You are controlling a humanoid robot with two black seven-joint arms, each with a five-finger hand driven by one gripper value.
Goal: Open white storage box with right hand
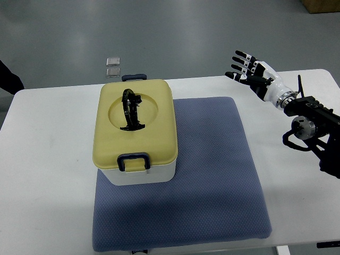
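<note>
A white storage box [139,171] sits on the left part of a blue-grey mat [212,175], which lies on a white tabletop [48,159]. The box has a pale yellow lid [159,133] that is shut down flat on it. In the round hollow on top of the lid a black handle [130,110] stands upright. A dark latch [133,161] hangs at the near edge of the lid, and another dark latch [133,77] shows at the far edge.

The right hand [249,71] is in the air over the far right part of the tabletop, well apart from the box. Its fingers [241,56] are spread and straight, pointing left and away, and it holds nothing. The white wrist leads back to the black arm [313,119], which comes in from the right edge.

On the grey floor beyond the tabletop lie two small shiny squares [113,65], one behind the other. A dark shape [8,79] shows at the left edge; I cannot tell what it is.
</note>
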